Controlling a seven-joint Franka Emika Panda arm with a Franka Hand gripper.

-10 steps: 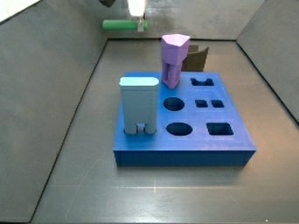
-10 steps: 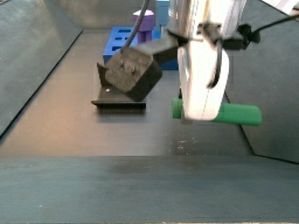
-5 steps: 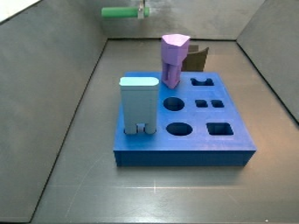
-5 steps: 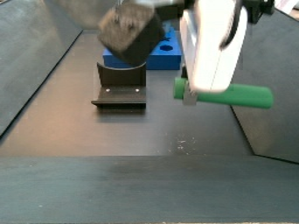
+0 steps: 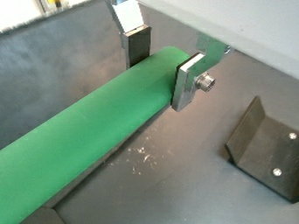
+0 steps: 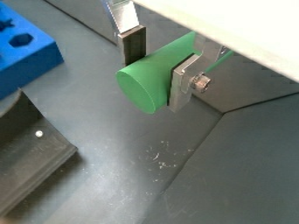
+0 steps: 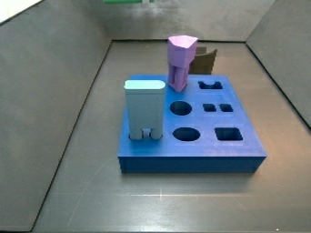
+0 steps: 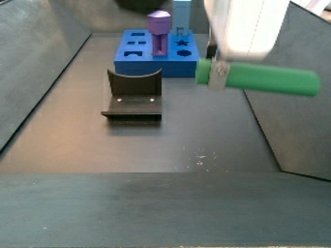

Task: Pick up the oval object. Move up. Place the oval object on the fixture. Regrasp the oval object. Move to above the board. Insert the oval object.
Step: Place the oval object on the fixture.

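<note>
The oval object (image 5: 100, 118) is a smooth bright green rod, lying level between the flat silver fingers (image 5: 187, 79) of my gripper (image 5: 162, 59), which is shut on it near one end. The other wrist view shows the rod's round end face (image 6: 146, 83) just past the gripper (image 6: 159, 63). In a side view the rod (image 8: 265, 77) hangs well above the floor, right of the fixture (image 8: 134, 94), with the gripper (image 8: 214, 76) at its left end. The blue board (image 7: 195, 127) lies farther off. In the other side view only a green sliver (image 7: 122, 1) shows at the top edge.
A purple peg (image 7: 181, 59) and a light blue rectangular peg (image 7: 144, 109) stand upright in the board. The fixture (image 5: 263, 149) sits on the dark floor below the rod, and grey walls close in the floor on the sides.
The gripper has risen straight up with the green rod held in it, almost leaving the top of a side view. The board, pegs and fixture have not moved.
</note>
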